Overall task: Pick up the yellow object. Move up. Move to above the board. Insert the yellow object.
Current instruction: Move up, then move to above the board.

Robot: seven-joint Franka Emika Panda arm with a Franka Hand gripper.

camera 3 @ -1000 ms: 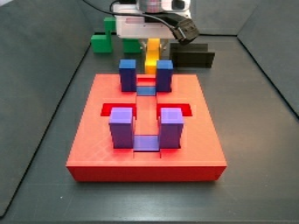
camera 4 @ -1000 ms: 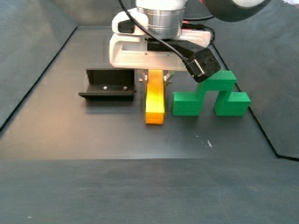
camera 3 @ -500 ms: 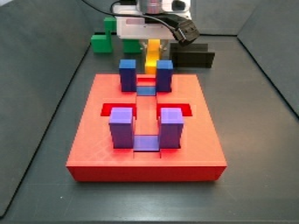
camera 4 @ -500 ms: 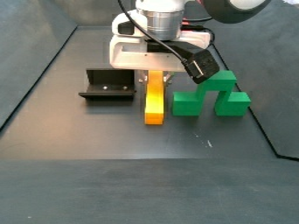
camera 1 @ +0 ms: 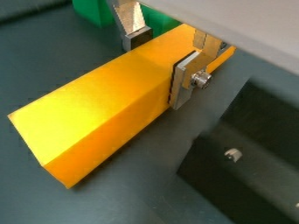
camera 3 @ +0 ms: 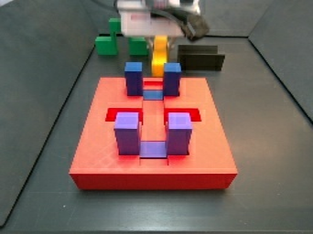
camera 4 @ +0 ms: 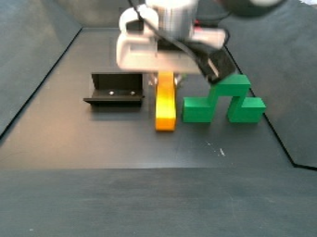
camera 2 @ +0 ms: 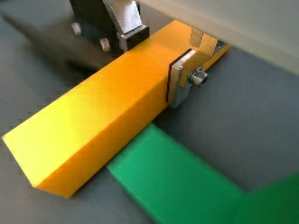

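Gripping the yellow object near its middle, the hand sits at the top of both wrist views.
In both wrist views its silver fingers press against the bar's two long sides, clenched on it; the bar runs diagonally toward the lower left of the frame. In a wrist view a green block lies just beside the bar at lower right, and in a wrist view the dark fixture fills the lower right corner. In a side view the hand is upper centre, the bar below it between the fixture and the green block on the dark tabletop. In a side view the board with its blue-purple posts fills the middle, close in front of the bar.
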